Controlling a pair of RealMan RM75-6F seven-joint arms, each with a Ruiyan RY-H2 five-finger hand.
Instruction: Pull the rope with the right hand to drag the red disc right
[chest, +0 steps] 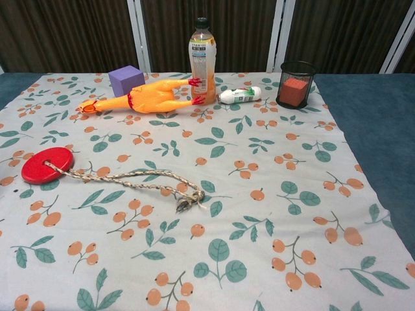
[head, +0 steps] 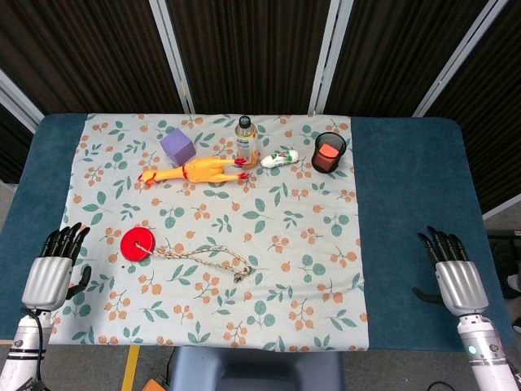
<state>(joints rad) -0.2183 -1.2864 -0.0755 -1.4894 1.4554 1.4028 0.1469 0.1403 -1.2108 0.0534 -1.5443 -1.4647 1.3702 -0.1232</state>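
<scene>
In the head view, a blue table (head: 407, 163) carries a white cloth with a leaf and orange fruit print (head: 309, 285). One flat red round disc (head: 137, 243) lies on the cloth at the left of the frame, a little below the middle. One braided beige rope (head: 199, 259) is attached to the disc and runs to the lower right, and it ends in a frayed knot near the centre of the frame. In the upper part there are five other things: one purple cube (head: 177, 147), one yellow rubber chicken (head: 194, 172) lying on its side, one clear plastic bottle with a black cap (head: 247, 140) standing upright, one small white bottle (head: 279, 159) lying down, and one black mesh cup with an orange-red block inside (head: 329, 152).

The left hand (head: 53, 270) is at the lower left edge, fingers apart and stretched forward, and it holds nothing. The right hand (head: 453, 273) is at the lower right, above the bare blue surface, also with its fingers spread and nothing in them. It is well apart from the rope.

In the chest view no hand appears. The disc (chest: 47, 164) is at the middle left, and the rope (chest: 130, 178) goes from it to the right, towards the centre. The cube (chest: 126, 79), chicken (chest: 146, 97), tall bottle (chest: 202, 58), small bottle (chest: 240, 95) and cup (chest: 296, 84) stand along the top.
</scene>
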